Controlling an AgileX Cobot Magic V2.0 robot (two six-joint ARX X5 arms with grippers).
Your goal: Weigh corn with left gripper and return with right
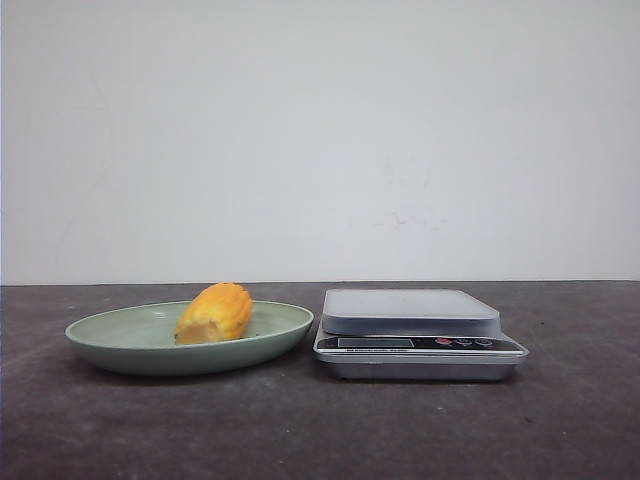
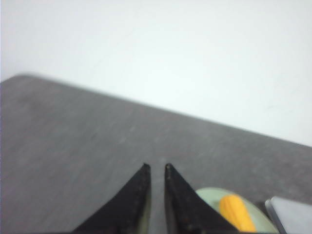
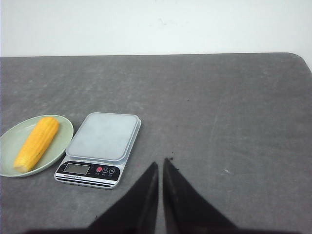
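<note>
The corn (image 1: 215,313), a yellow-orange cob piece with a paler cut end, lies in the green plate (image 1: 110,338) on the left of the dark table. The silver kitchen scale (image 1: 410,312) stands just right of the plate, with nothing on its platform. My left gripper (image 2: 156,166) is shut and empty, held above the table away from the corn (image 2: 236,212) and plate (image 2: 210,196). My right gripper (image 3: 161,162) is shut and empty, to the right of the scale (image 3: 102,136). The corn (image 3: 36,142) lies lengthwise in the plate (image 3: 9,148). Neither gripper shows in the front view.
The scale's display and buttons (image 3: 87,169) face the robot. A white wall stands behind the table's far edge (image 3: 156,54). A corner of the scale (image 2: 292,214) shows in the left wrist view.
</note>
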